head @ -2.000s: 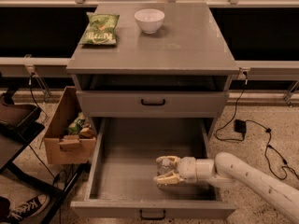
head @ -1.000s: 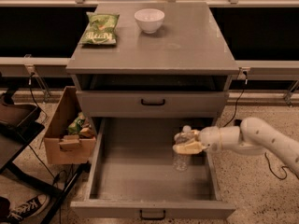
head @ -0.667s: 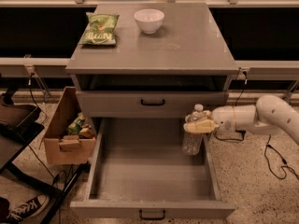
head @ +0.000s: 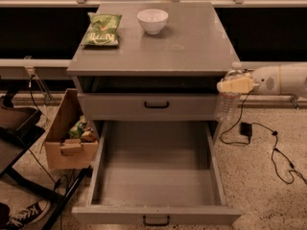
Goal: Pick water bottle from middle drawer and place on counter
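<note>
The clear water bottle (head: 227, 102) hangs upright in my gripper (head: 233, 85), just right of the cabinet's front right corner, about level with the upper drawer front. The gripper, with pale fingers on a white arm coming in from the right, is shut on the bottle's upper part. The middle drawer (head: 156, 174) is pulled fully open below and holds nothing I can see. The counter (head: 187, 40) is the grey top slab, above and left of the bottle.
A white bowl (head: 152, 20) sits at the counter's back middle and a green snack bag (head: 101, 29) at its back left. The upper drawer (head: 156, 105) is closed. A cardboard box (head: 67, 138) with items stands left of the cabinet. Black cables (head: 268, 143) lie on the floor at right.
The gripper has lifted the bottle out of the open drawer and carried it up and to the right, past the cabinet's right edge. The drawer is left without the bottle.
</note>
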`<act>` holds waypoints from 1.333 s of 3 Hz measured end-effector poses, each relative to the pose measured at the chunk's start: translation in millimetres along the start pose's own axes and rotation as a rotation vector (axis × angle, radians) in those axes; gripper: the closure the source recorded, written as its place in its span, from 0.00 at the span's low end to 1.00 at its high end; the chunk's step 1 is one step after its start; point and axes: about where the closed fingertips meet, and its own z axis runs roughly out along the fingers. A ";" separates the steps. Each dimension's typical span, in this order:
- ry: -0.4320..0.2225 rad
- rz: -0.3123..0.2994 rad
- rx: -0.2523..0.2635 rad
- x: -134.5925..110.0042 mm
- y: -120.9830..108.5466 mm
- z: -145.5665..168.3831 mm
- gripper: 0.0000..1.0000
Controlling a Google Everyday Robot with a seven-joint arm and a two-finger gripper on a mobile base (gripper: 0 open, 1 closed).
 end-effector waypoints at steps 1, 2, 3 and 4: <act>-0.040 -0.010 0.117 -55.6 2.4 -46.0 1.00; -0.040 -0.010 0.117 -55.6 2.4 -46.0 1.00; -0.090 -0.001 0.143 -81.8 -1.4 -54.8 1.00; -0.153 0.002 0.223 -129.7 -12.3 -69.2 1.00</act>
